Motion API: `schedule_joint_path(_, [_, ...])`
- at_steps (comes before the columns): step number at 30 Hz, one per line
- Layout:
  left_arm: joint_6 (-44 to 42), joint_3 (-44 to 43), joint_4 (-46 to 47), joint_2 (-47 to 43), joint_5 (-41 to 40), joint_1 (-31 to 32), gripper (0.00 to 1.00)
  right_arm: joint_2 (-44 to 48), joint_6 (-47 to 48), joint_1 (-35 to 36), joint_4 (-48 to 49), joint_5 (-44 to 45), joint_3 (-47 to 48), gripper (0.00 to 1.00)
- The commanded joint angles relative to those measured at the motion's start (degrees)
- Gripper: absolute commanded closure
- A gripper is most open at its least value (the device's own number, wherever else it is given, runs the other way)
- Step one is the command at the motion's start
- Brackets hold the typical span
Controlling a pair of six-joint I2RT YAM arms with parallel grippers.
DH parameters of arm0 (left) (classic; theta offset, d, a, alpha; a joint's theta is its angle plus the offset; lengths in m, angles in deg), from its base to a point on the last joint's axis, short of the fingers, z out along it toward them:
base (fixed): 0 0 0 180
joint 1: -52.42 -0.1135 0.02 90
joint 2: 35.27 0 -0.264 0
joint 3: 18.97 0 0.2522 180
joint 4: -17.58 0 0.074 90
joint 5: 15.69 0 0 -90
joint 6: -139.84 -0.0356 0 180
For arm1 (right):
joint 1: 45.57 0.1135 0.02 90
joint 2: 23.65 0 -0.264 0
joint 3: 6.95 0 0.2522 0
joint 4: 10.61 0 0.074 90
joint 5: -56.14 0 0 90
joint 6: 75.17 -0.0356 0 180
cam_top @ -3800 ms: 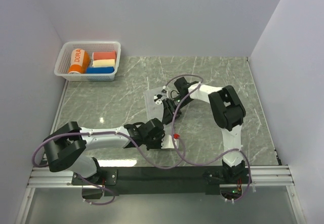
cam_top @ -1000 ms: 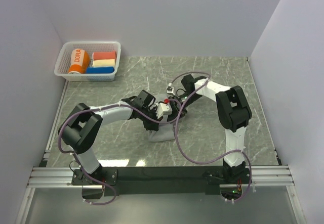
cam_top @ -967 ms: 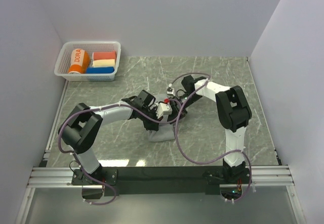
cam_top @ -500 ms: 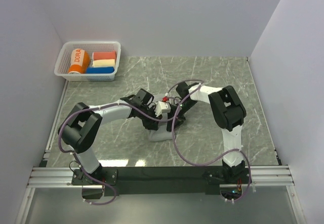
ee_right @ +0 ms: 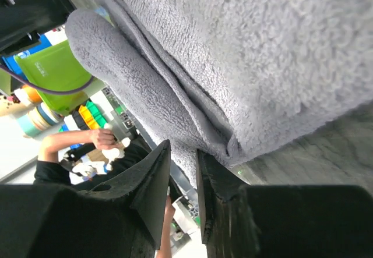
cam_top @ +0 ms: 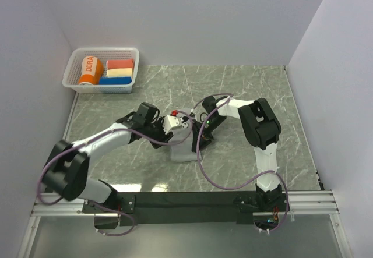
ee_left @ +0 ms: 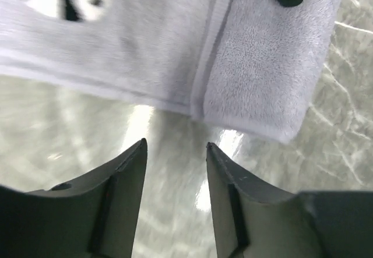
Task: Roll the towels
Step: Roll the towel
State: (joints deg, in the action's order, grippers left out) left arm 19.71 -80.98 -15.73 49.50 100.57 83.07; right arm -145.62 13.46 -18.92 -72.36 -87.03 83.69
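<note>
mid-table, grey towel folded, plush; left hand wide, empty; right hand narrow.

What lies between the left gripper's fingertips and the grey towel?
Nothing but bare marble table with a patch of glare; the left gripper stands short of the grey towel, as the left wrist view shows.

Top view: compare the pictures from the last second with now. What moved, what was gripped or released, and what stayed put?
The left hand opened, let go of the grey towel and drew back to the left. The right hand barely shifted and remains by the towel. The towel and the basket stayed put.
</note>
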Motion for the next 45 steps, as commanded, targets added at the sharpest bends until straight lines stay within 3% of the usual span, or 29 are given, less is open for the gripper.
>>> schedule_joint_path(1, [-2.13, 1.66, 2.58, -8.65, -9.10, 4.14, 0.48, -0.28, -0.21, 0.24, 2.63, 6.85, -0.06, 0.67])
schedule_joint_path(7, [-2.39, 8.69, 8.82, -12.53, -24.21, 18.88, 0.42, -1.60, -0.04, 0.33, 2.46, 6.15, 0.11, 0.66])
schedule_joint_path(13, [-1.42, 10.10, 15.06, -7.87, -28.54, 26.02, 0.41, -2.39, 0.05, 0.24, 1.93, 5.27, 0.64, 0.64])
schedule_joint_path(25, [-3.53, 11.60, 17.53, -3.12, -27.40, 29.20, 0.40, -6.96, 0.31, 0.24, 0.88, 4.74, 3.80, 0.67])
schedule_joint_path(37, [-0.19, 8.34, 14.54, -1.37, -26.70, 31.13, 0.37, -7.93, 0.66, 0.24, 0.53, 4.83, 4.15, 0.69])
schedule_joint_path(40, [-1.07, 9.13, 16.12, -0.14, -26.87, 31.05, 0.39, -8.10, 0.84, 0.24, -0.44, 4.56, 4.77, 0.69])
schedule_joint_path(45, [-1.60, 10.02, 16.30, 2.50, -26.88, 30.78, 0.49, -9.25, 2.33, 0.24, -1.14, 4.74, 6.52, 0.69])
